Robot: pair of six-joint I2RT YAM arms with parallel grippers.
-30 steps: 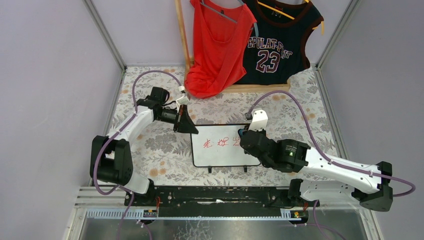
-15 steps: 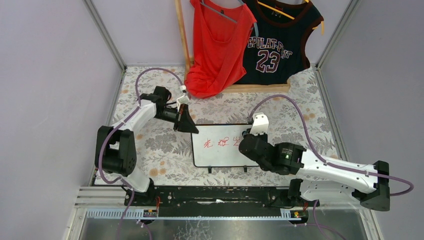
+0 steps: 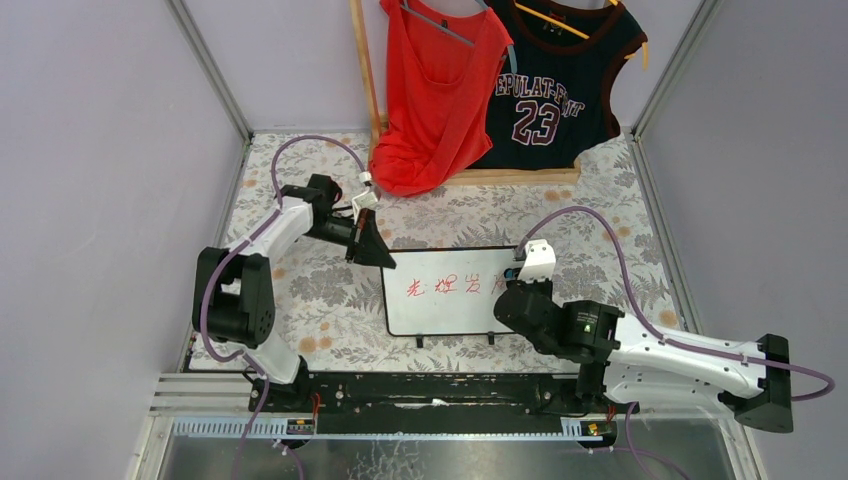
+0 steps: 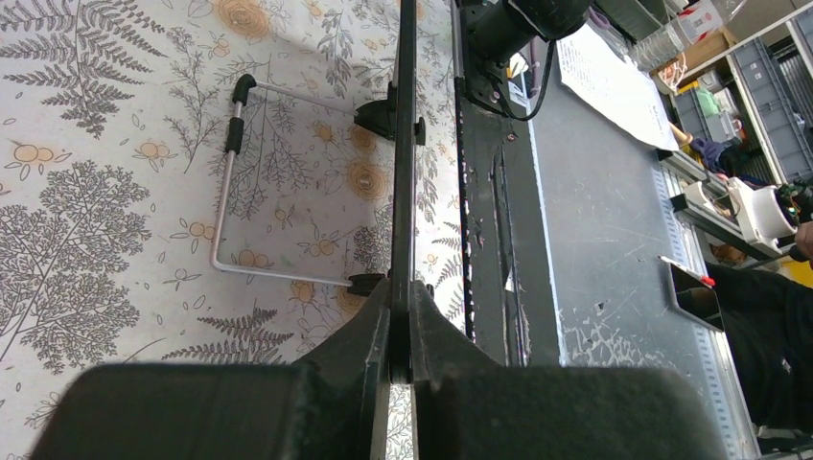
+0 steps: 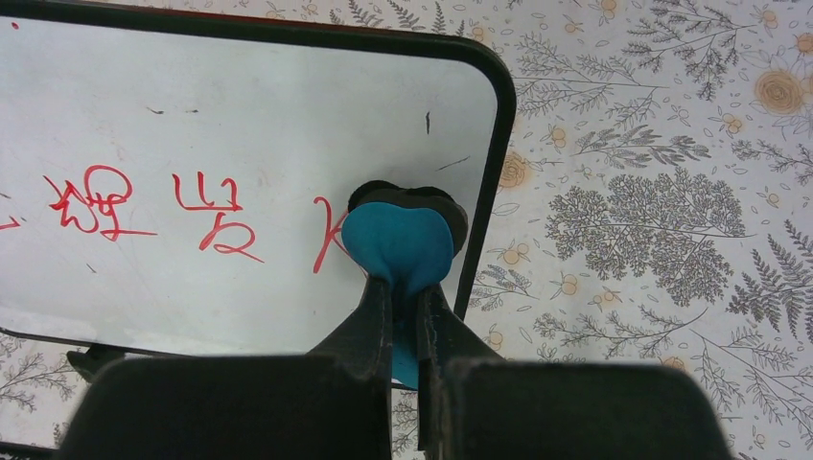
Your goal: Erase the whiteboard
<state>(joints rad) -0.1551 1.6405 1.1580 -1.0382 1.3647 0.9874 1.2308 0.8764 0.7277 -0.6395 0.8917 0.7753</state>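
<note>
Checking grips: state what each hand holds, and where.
Left hand pinches the whiteboard by its far-left corner; right hand pinches the blue eraser by its blue back.

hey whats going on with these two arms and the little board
The left gripper is clamped on the upper left corner of the whiteboard, steadying it. The right gripper is shut on a blue eraser pad and presses it against the board near the right edge. Red handwritten characters run across the board to the left of the pad, so the erasing is not finished.
</note>
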